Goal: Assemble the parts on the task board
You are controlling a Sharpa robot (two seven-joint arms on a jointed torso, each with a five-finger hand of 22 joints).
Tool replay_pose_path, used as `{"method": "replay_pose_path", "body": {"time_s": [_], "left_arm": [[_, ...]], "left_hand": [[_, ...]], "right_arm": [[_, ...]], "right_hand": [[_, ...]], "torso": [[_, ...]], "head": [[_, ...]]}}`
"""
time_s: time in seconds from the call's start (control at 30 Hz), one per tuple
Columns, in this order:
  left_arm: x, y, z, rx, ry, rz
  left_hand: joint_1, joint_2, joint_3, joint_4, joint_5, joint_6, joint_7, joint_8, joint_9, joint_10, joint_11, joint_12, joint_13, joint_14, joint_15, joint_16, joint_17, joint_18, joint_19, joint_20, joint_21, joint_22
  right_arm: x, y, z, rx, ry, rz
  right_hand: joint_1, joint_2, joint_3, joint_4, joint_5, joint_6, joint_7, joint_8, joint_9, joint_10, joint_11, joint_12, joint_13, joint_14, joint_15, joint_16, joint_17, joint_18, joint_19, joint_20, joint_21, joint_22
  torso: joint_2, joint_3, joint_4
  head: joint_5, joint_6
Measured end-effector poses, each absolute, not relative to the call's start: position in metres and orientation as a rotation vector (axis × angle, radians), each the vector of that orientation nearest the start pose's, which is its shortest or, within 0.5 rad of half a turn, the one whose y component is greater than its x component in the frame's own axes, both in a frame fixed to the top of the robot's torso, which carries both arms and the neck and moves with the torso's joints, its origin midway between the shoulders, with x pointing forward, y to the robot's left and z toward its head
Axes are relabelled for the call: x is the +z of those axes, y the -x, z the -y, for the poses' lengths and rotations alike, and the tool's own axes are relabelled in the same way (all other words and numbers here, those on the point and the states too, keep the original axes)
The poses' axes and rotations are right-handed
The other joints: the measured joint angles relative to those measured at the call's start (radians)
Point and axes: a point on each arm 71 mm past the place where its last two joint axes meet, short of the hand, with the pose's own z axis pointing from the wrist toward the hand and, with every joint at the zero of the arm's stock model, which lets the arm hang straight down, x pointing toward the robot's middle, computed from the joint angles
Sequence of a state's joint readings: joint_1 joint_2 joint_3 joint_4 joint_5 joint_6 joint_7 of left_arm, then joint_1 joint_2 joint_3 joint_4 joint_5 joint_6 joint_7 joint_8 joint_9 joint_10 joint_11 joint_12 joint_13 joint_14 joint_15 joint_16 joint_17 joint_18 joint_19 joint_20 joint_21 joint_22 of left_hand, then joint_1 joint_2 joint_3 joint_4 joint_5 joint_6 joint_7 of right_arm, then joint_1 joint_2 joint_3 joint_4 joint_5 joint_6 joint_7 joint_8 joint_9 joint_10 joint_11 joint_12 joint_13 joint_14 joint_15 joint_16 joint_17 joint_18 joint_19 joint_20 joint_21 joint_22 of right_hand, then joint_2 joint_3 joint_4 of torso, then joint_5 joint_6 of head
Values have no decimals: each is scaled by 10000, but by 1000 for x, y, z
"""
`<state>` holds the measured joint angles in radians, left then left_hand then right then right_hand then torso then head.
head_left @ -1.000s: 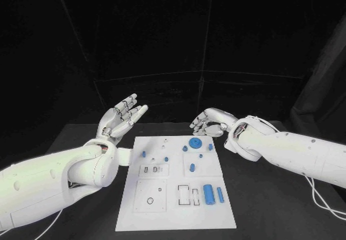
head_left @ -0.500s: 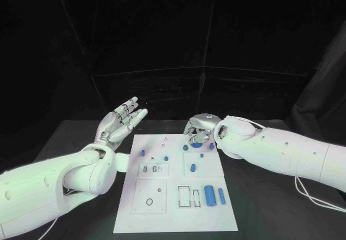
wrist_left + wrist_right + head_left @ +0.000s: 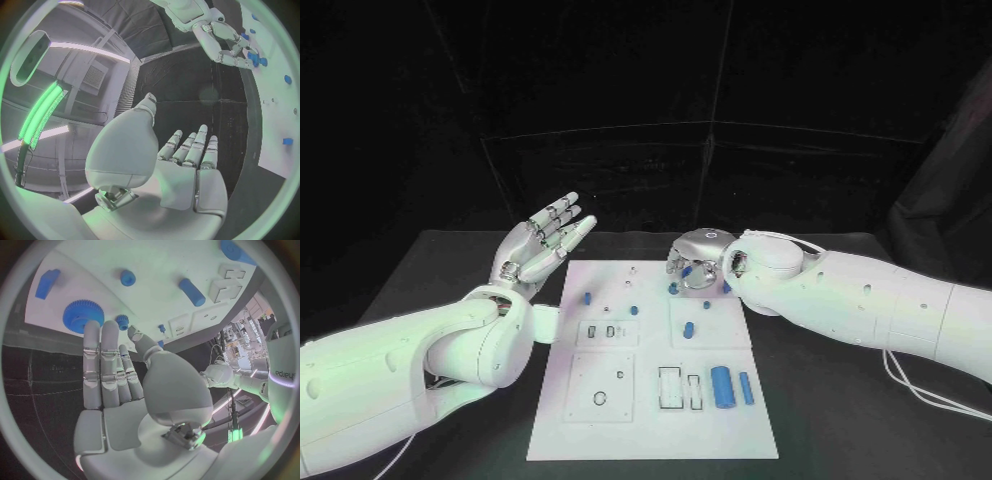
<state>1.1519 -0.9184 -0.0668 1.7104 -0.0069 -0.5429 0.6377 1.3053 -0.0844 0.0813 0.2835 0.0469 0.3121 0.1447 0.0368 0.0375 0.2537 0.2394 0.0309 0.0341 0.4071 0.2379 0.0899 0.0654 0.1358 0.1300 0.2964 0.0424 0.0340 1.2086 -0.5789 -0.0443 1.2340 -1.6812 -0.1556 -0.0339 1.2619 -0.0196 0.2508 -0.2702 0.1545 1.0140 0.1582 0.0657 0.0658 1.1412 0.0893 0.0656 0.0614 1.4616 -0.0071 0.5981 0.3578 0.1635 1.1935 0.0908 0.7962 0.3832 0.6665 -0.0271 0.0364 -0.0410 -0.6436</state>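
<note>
The white task board (image 3: 646, 400) lies lengthwise on the black table. My right hand (image 3: 697, 262) hovers palm down over its far end, fingers straight and holding nothing. The fingertips (image 3: 94, 330) reach the large blue gear (image 3: 83, 315), with a small blue gear (image 3: 122, 318) beside them; I cannot tell if they touch. The right hand (image 3: 222, 42) and the gear (image 3: 253, 57) also appear in the left wrist view. My left hand (image 3: 545, 240) is raised open beyond the board's far left corner, its palm (image 3: 187, 170) bare.
A thick blue cylinder (image 3: 721, 387) and a thin blue rod (image 3: 744, 388) lie at the board's near right. Small blue pegs (image 3: 587, 298) stand mid-board. A blue peg (image 3: 127, 277) lies right of the gear and a short cylinder (image 3: 191, 291) on its near side.
My right hand has swung in from the board's far right edge and turned palm down over the large gear. The left hand has hardly moved.
</note>
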Motion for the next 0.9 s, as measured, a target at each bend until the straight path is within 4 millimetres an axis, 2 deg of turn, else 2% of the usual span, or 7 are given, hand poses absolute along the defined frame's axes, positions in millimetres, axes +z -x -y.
{"method": "replay_pose_path", "body": {"time_s": [0.07,0.23,0.3,0.33,0.43,0.57,0.9], "left_arm": [[-179,-444,-206,-15235,10335,-12086],[-180,-444,-206,-15307,10407,-12123],[-180,-444,-206,-15352,10437,-12136],[-180,-444,-205,-15390,10462,-12144],[-180,-444,-205,-15492,10512,-12169],[-180,-444,-204,-15669,10564,-12213],[-180,-445,-202,-15978,10636,-12298]], "left_hand": [[69,69,35,-35,0,83,12,22,13,164,68,49,10,148,88,59,5,-52,91,3,42,19],[131,219,105,-105,0,247,37,22,26,438,134,110,39,291,102,107,15,-53,188,2,59,30],[207,311,144,-153,0,407,42,71,39,637,191,125,59,545,123,204,48,-52,467,-10,187,88],[209,405,148,-219,0,542,38,110,56,845,227,200,84,826,137,318,90,-53,750,-6,305,152],[325,617,176,-449,0,1324,92,325,151,2126,313,583,225,2143,114,792,277,-53,2443,-30,1019,516],[336,744,112,-674,0,1747,145,416,166,3145,252,869,278,2829,-11,1009,329,-52,4091,-57,1672,816],[332,826,100,-796,0,1977,161,505,180,3490,214,929,277,2957,-37,1010,310,-51,4412,-70,1716,829]], "right_arm": [[-206,-527,138,5382,4906,-17150],[-207,-527,137,5348,5052,-17300],[-208,-527,136,5342,5097,-17340],[-208,-527,135,5335,5118,-17363],[-209,-528,133,5324,5159,-17408],[-210,-529,130,5314,5206,-17461],[-211,-530,127,5257,5283,-17568]], "right_hand": [[0,0,79,1,0,0,0,0,0,0,0,0,0,0,0,142,93,0,0,0,116,56],[-33,33,228,80,0,0,-1,0,0,80,-1,0,-1,0,0,518,345,-1,0,0,388,206],[-67,67,336,80,0,0,-1,0,1,96,-17,0,-1,-1,0,630,424,-1,-1,0,471,253],[-67,67,396,86,-27,1,-1,0,1,96,-17,0,-1,-1,0,690,459,-1,-43,-1,512,280],[-67,67,537,110,-55,1,-1,0,1,96,-17,0,-1,-1,0,821,565,-1,-75,-2,627,349],[-67,67,662,137,-55,1,-1,0,1,96,-17,0,-2,-1,0,952,648,-1,-111,35,729,405],[-120,13,955,210,-7,84,40,0,1,131,19,0,-2,-1,0,1196,809,-2,-205,10,926,526]], "torso": [[19,-1,0],[55,-3,9],[65,-2,11],[68,-1,11],[80,1,12],[85,2,15],[105,2,12]], "head": [[1,-13],[1,-56],[1,-64],[1,-69],[4,-92],[6,-124],[47,-195]]}}
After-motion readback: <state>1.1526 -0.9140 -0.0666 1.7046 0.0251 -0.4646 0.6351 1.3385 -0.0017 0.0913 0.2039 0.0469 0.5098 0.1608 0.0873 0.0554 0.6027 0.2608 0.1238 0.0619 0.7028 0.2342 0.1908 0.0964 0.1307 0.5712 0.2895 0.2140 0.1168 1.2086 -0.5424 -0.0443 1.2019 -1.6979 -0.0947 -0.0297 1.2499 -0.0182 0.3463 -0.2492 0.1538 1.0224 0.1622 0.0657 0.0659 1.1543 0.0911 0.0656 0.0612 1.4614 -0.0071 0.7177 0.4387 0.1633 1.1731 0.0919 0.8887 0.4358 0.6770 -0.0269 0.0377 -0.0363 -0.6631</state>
